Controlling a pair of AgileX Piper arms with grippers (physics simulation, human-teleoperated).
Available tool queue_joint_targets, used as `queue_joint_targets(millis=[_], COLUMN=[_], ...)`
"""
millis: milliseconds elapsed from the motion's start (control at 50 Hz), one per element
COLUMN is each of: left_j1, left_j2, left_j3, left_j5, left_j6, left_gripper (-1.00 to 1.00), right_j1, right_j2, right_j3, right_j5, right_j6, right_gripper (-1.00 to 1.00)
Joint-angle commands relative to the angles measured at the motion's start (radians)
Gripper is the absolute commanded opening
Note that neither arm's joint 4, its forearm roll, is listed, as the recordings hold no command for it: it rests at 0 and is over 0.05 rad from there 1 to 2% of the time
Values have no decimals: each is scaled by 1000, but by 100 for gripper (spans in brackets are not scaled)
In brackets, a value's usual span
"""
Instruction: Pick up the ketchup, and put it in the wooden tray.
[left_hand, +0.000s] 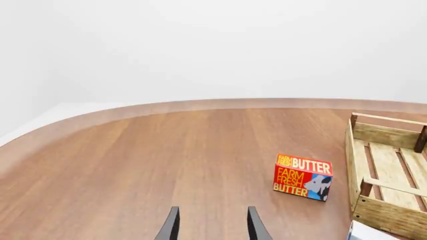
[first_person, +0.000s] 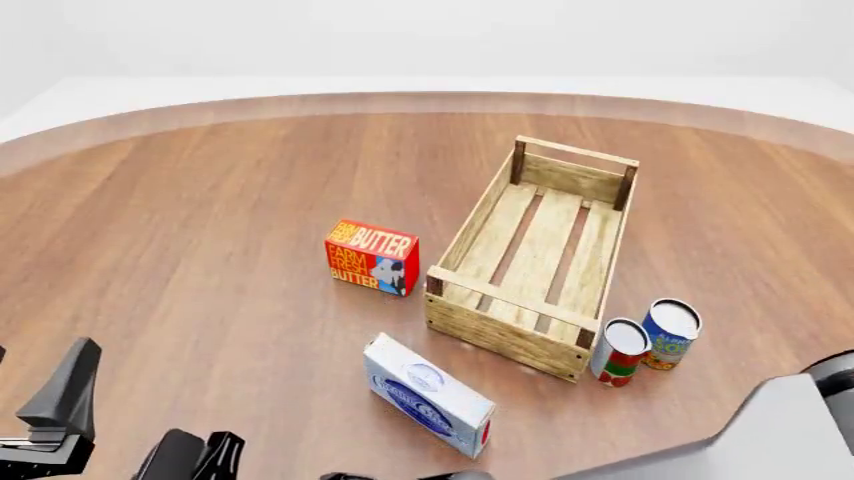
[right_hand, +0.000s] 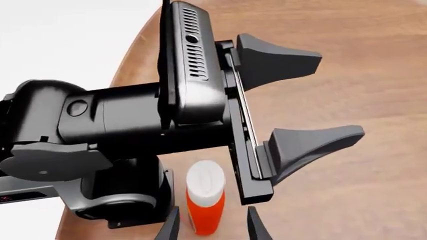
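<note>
The ketchup (right_hand: 204, 200), a smooth orange-red squeeze bottle with a wide white cap, shows only in the right wrist view; it stands on the wood-grain bench (first_person: 200, 220) just ahead of the right gripper (right_hand: 212, 226), in line with the gap of its spread jaws, not touching either. Right behind the bottle there, the left arm's dark body crosses the picture, its own jaws splayed wide and pinching nothing. The left gripper (left_hand: 212, 225) points out over bare bench.

In the front view the wooden tray (first_person: 541, 255), a long slatted light-wood crate with darker corner posts, lies mid-bench. A red butter box (first_person: 372, 257) stands beside it, a white-and-blue carton (first_person: 427, 395) lies nearer, and two cans (first_person: 645, 339) stand together at its near corner.
</note>
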Motion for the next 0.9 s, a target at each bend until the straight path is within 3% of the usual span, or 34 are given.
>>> queue_joint_targets(millis=[20, 900], left_j1=[0, 0], left_j2=[0, 0], left_j3=[0, 0], left_j5=[0, 0], left_j6=[0, 0], left_gripper=[100, 100], right_j1=[6, 8], right_j2=[77, 183], right_j3=[-39, -132], right_j5=[4, 54], right_j6=[9, -4], right_gripper=[100, 100])
